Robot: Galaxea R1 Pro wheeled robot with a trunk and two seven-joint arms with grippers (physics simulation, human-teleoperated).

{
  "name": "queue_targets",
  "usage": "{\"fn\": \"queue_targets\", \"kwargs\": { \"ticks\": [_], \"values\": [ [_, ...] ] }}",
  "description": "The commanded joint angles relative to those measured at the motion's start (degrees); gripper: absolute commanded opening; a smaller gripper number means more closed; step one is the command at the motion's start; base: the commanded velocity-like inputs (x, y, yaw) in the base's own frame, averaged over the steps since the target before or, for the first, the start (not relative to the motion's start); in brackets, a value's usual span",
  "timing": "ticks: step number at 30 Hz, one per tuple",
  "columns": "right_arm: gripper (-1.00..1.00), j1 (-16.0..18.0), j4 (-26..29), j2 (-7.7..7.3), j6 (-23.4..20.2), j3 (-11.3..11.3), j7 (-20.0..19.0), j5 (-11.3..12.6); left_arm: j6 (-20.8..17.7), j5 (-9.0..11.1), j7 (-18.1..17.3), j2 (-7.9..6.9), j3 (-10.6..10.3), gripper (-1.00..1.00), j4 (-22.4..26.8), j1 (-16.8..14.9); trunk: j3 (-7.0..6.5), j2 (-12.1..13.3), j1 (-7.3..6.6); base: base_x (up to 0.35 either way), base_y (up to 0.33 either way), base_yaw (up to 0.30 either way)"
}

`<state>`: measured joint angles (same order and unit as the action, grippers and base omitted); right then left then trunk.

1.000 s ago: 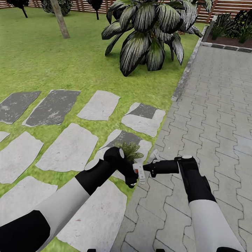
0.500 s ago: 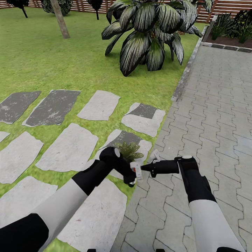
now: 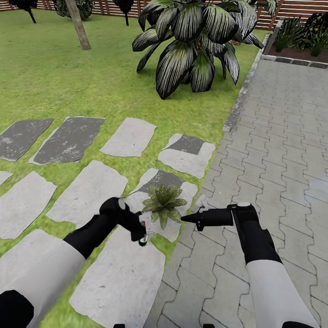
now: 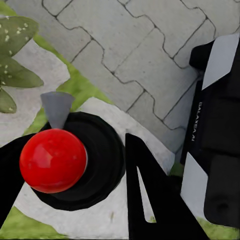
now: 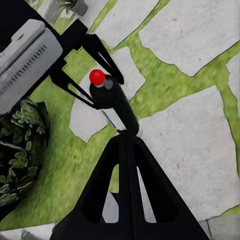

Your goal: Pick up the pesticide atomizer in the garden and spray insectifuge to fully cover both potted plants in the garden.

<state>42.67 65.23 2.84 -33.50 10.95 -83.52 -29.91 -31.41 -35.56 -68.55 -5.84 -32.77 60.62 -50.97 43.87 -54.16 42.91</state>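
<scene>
A lawn [image 3: 68, 77] with stepping stones [image 3: 86, 191] meets grey paving [image 3: 282, 150]; left jaws pinch the spray bottle [image 5: 114, 100], right jaws pressed together.

Outdoor garden, simulator render. Green grass lawn [image 3: 59, 77] across most of ground. Irregular flat grey stepping stones [image 3: 130, 136] set into lawn, some pale, some dark. Interlocking grey block paving [image 3: 282, 150] along lawn's right edge, grey kerb between. Large palm-like plant with striped dark-and-white leaves [image 3: 196, 41] on lawn. Brown tree trunk [image 3: 78, 25] at far side. Brown slatted wooden fence [image 3: 296, 9] along far boundary. Small olive-green leaf rosette [image 3: 163, 202] on near stepping stone.
</scene>
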Motion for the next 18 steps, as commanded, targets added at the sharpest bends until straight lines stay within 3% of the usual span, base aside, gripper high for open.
{"fn": "queue_targets", "kwargs": {
  "ticks": [1, 6, 11, 14, 15, 16, 17, 18],
  "values": [
    [-1.0, 0.05, 0.07, 0.07, -0.6, 0.21, -0.51, -0.5, -0.42, -0.03, -0.26, -1.09, 1.33, -1.0, 0.11, 0.69, 0.05, -0.04, 0.01, 0.0, 0.0, 0.0],
    [-1.0, 0.05, 0.07, 0.03, -0.6, 0.23, -0.53, -0.5, 3.1, -0.03, -0.36, -6.54, 6.87, -1.0, 0.11, 4.2, 0.05, -0.04, 0.01, 0.0, 0.0, 0.0],
    [-1.0, 0.05, 0.03, -0.27, -0.05, 0.51, -0.52, -0.59, 4.54, -0.03, -0.23, -9.26, 14.03, -1.0, 0.11, 7.52, 0.05, -0.04, 0.01, 0.0, 0.0, 0.0],
    [-1.0, -0.1, 0.06, -0.6, 1.75, 0.74, -0.46, -0.72, 4.74, -0.03, 0.18, -9.64, 21.99, -1.0, 0.11, 9.12, 0.05, -0.04, 0.01, 0.0, 0.0, 0.0],
    [-1.0, -0.16, 0.07, -0.88, 2.84, 1.13, -0.27, -0.78, 4.76, -0.03, 0.26, -9.64, 25.93, -1.0, 0.11, 9.56, 0.05, -0.04, 0.01, 0.0, 0.0, 0.0],
    [-1.0, -0.2, 0.07, -1.8, 3.68, 2.69, 0.68, -0.81, 4.77, -0.05, 0.32, -9.62, 29.8, -1.0, 0.16, 9.78, 0.05, -0.04, 0.01, 0.0, 0.0, 0.0],
    [-1.0, -0.24, 0.06, -2.59, 4.02, 4.58, 1.85, -0.83, 4.77, -0.08, 0.36, -9.51, 32.1, -1.0, 0.26, 9.86, 0.05, -0.04, 0.01, 0.0, 0.0, 0.0],
    [-1.0, -0.27, 0.06, -3.52, 4.34, 8.45, 4.17, -0.84, 4.78, -0.1, 0.41, -9.39, 35.01, -1.0, 0.42, 9.94, 0.05, -0.04, 0.01, 0.0, 0.0, 0.0]
  ]
}}
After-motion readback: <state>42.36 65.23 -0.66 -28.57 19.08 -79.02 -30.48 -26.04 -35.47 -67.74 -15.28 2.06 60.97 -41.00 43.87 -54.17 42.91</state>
